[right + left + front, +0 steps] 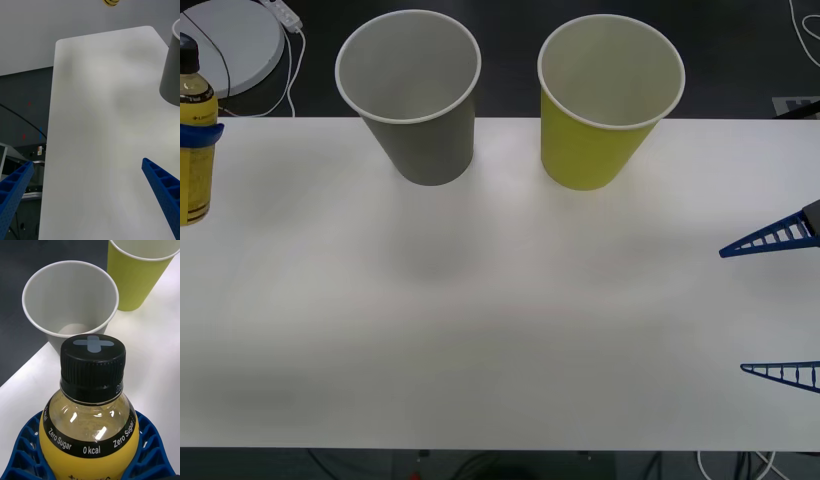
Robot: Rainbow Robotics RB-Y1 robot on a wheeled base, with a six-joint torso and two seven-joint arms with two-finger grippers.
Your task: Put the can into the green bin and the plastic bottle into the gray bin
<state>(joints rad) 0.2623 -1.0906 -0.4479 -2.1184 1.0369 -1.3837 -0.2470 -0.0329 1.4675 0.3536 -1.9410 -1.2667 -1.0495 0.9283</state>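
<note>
White tabletop carries two tapering paper cups, both empty: gray bin and, beside it, green bin. Left of the gray bin, the left gripper pinches the glossy, black-capped plastic bottle. Right gripper waits spread, right of the green bin.

The left hand clasps the plastic bottle near the gray bin.
</note>
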